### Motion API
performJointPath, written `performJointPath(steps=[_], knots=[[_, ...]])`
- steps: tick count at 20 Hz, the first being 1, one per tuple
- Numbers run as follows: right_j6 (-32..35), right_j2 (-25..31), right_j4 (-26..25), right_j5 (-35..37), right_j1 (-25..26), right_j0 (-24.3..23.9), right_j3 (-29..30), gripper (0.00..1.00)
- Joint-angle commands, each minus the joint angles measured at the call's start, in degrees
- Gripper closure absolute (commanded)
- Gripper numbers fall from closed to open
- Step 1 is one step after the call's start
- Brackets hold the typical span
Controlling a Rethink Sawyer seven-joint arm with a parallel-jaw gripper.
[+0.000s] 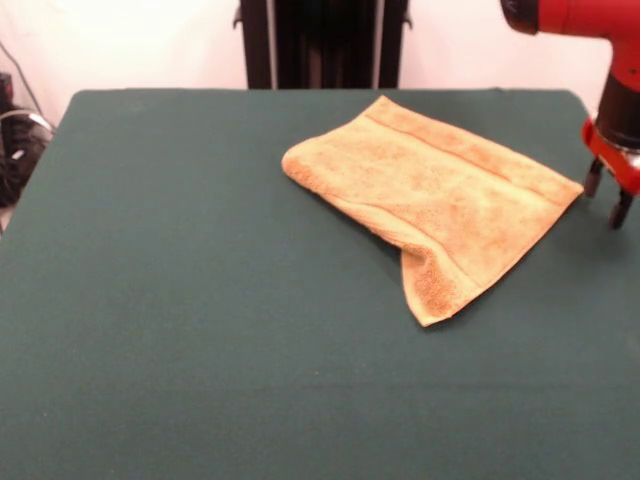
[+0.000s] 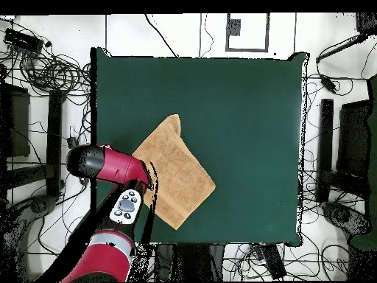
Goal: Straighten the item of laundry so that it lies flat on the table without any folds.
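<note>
Green felt of the table (image 1: pixel 200 380) fills the near part of the front view, bare from the camera's edge up to the towel.

Item of laundry: an orange-tan terry towel (image 1: pixel 430 195) lies on the table directly beside the gripper (image 1: pixel 608 193). One towel corner points at the gripper and ends just short of its fingertips; whether cloth and fingertips touch cannot be told. From that corner the towel spreads away from the gripper across the table. It is not flat: the part nearest the camera is doubled over, forming a loose flap that ends in a point, and the far rounded end shows a folded edge. One woven band stripe runs along the far edge and another across the flap nearest the camera.

Labels and writing: none can be read in either view. No label is discernible on the towel.

Gripper: two dark fingers hang below the red wrist, tips down near the table surface, standing apart with a visible gap and nothing between them.

Overhead view: the red arm (image 2: pixel 110 166) reaches over the table's edge (image 2: pixel 94 110), and its gripper end (image 2: pixel 149 177) sits at the towel's border. The towel (image 2: pixel 177 177) extends diagonally from there toward the table's middle. Cables (image 2: pixel 44 66) lie on the floor off the table, on the arm's side.
</note>
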Motion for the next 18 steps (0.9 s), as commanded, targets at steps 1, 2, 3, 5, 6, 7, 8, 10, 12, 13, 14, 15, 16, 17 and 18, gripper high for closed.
performJointPath(steps=[1,2,3,5,6,7,8,10,12,13,14,15,16,17,18], knots=[[10.63,6.8,2.16,4.63,2.01,-0.8,-0.36,0.0],[10.88,6.44,1.92,5.27,1.72,-0.63,-0.36,0.0],[11.04,6.07,1.62,6.16,1.13,-0.6,-0.17,0.0],[11.93,4.91,0.86,8.37,0.61,0.0,-0.79,0.0],[12.25,4.46,0.57,9.2,0.43,0.22,-1.03,0.0],[12.45,4.2,0.39,9.98,0.03,0.31,-1.07,0.0],[12.71,3.89,0.23,10.6,-0.27,0.48,-1.08,0.0],[12.71,3.54,0.03,11.26,-0.83,0.56,-0.85,0.0],[12.55,3.33,0.0,11.07,-1.16,0.75,-0.35,0.0],[12.45,2.97,-0.23,10.99,-1.09,0.98,-0.25,0.0],[12.24,2.9,-0.33,11.08,-1.28,1.01,0.2,0.0],[11.74,3.02,-0.26,10.51,-1.69,0.97,0.98,0.0],[11.13,3.27,-0.12,9.94,-2.39,0.85,2.21,0.0],[10.58,3.3,-0.19,9.61,-3.15,0.82,3.34,0.0],[10.1,3.14,-0.42,9.42,-3.78,0.85,4.45,0.0]])
